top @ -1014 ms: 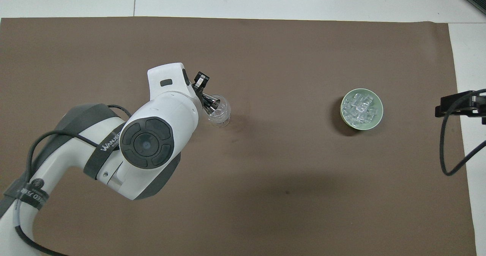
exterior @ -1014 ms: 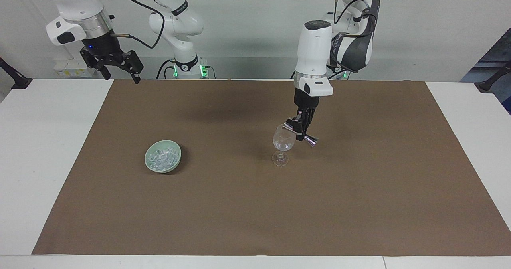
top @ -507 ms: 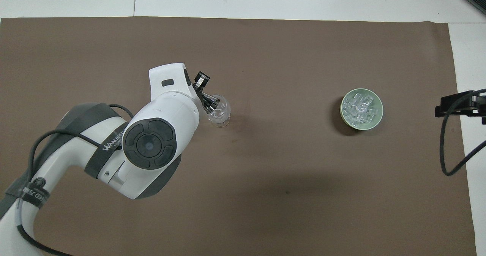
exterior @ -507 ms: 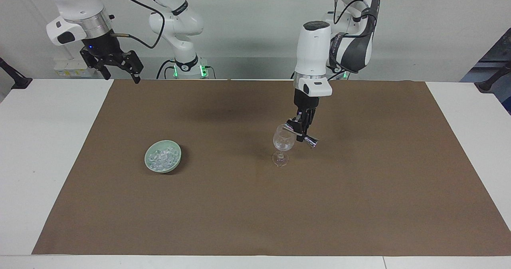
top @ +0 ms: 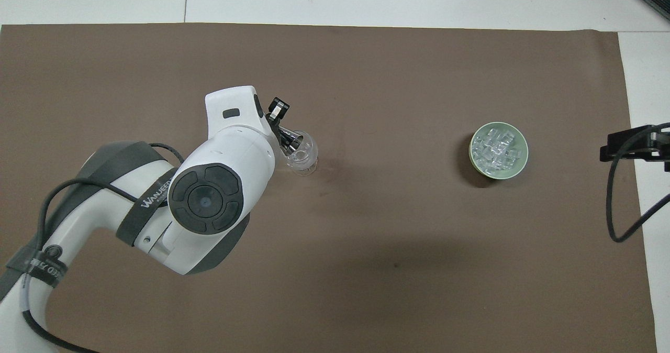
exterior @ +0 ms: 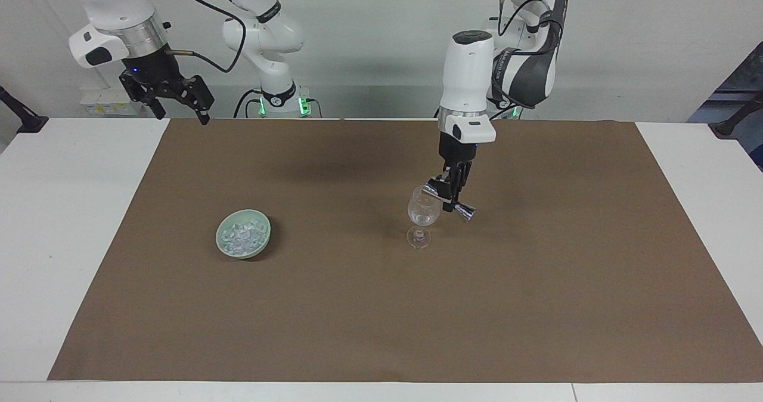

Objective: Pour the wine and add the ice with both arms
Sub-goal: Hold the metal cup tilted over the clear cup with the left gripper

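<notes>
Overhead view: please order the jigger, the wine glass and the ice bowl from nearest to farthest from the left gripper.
1. Jigger: held tilted in the shut left gripper, its mouth over the glass.
2. Wine glass: standing on the brown mat, just under the jigger.
3. Ice bowl: farthest, toward the right arm's end of the table, where the open right gripper waits.

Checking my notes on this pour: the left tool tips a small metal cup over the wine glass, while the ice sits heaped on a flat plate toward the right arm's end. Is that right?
Not quite. The ice sits heaped in a pale green bowl, not on a flat plate; the overhead view shows its raised rim. The rest holds: the left tool tips the small metal cup over the wine glass.
</notes>
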Tool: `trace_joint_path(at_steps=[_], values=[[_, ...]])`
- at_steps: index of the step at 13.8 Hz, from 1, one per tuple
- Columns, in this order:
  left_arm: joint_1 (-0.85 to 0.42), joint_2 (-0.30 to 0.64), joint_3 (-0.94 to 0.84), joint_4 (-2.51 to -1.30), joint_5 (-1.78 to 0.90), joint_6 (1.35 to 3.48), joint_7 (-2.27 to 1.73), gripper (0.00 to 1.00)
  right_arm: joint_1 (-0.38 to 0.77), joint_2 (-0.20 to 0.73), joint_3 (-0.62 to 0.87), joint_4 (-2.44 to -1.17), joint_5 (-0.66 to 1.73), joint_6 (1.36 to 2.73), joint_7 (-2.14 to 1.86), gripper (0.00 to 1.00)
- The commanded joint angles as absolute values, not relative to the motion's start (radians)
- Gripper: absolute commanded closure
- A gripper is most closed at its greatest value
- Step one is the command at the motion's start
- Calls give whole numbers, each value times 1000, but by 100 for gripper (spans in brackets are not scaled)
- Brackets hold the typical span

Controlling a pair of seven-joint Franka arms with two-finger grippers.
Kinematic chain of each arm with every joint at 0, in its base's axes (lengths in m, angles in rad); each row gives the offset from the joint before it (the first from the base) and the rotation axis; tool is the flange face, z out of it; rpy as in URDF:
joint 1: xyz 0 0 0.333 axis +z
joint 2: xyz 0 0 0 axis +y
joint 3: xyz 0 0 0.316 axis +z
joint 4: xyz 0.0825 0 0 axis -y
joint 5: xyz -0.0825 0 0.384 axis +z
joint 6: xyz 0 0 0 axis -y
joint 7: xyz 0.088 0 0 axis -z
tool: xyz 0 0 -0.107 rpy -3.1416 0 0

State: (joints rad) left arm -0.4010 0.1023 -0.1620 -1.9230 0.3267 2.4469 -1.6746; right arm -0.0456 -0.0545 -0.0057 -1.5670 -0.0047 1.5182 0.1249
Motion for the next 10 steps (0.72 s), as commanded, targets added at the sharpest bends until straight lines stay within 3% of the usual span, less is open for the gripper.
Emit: trace_joint_path(at_steps=[1,10], values=[[-422,109,-144,-1911,351,2459,-1692,100,-57,-71,-3,-1580,20,1522,97,0],[-423,109,-146,-1917,368,2459,-1692,100,-57,-71,-3,-1580,20,1522,97,0]])
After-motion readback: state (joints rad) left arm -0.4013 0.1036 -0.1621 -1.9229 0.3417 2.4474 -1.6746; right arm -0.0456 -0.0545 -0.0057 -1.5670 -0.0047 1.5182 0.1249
